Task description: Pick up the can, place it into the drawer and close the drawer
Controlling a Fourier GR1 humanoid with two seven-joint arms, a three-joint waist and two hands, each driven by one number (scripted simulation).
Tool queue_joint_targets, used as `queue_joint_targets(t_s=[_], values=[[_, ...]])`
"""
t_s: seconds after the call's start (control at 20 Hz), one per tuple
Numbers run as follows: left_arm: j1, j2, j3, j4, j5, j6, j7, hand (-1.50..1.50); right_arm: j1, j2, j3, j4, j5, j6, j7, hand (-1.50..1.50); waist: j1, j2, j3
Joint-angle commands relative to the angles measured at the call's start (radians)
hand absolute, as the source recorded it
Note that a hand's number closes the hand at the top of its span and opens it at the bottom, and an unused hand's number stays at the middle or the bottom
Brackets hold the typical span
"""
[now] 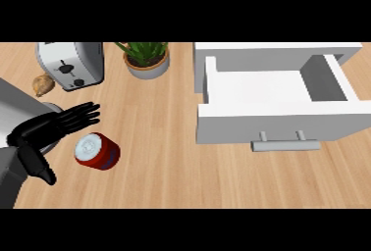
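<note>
A red can (96,151) with a white top stands on the wooden counter at the left. My left hand (45,130) is just to the left of it, open, fingers stretched toward the upper right and thumb pointing down; it does not hold the can. The white drawer (275,117) stands pulled open at the right, its inside bare, with a grey handle (286,145) on its front. My right hand does not show.
A silver toaster (70,63) stands at the back left with a brown roll-like item (43,85) beside it. A potted plant (147,59) is behind the middle. Bare wood (167,162) lies between can and drawer.
</note>
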Motion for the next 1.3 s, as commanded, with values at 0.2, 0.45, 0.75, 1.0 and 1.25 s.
queue_joint_targets(t_s=[0.2,0.45,0.75,1.0,1.25], values=[[-0.041,-0.034,-0.022,0.140,-0.268,-0.001,-0.291,-1.50,-0.023,0.028,-0.004,0.037,0.032,0.037,-0.035,-1.50,-0.006,0.003,-0.001],[-0.043,-0.007,-0.059,0.226,-0.331,0.002,-0.403,-1.50,-0.027,-0.013,-0.030,0.003,-0.048,0.039,0.032,-1.50,-0.015,0.008,-0.003],[-0.041,-0.027,-0.118,0.298,-0.388,0.060,-0.495,-1.50,-0.011,-0.032,-0.070,0.007,-0.078,0.055,0.045,-1.50,-0.019,0.007,-0.003],[-0.028,-0.054,-0.173,0.343,-0.419,0.101,-0.565,-1.50,-0.019,-0.022,-0.069,-0.005,-0.090,0.046,0.056,-1.50,-0.026,0.011,-0.004],[-0.044,-0.084,-0.200,0.378,-0.408,0.113,-0.569,-1.50,-0.017,-0.012,-0.067,-0.044,-0.088,0.025,0.092,-1.50,-0.013,0.005,-0.002]])
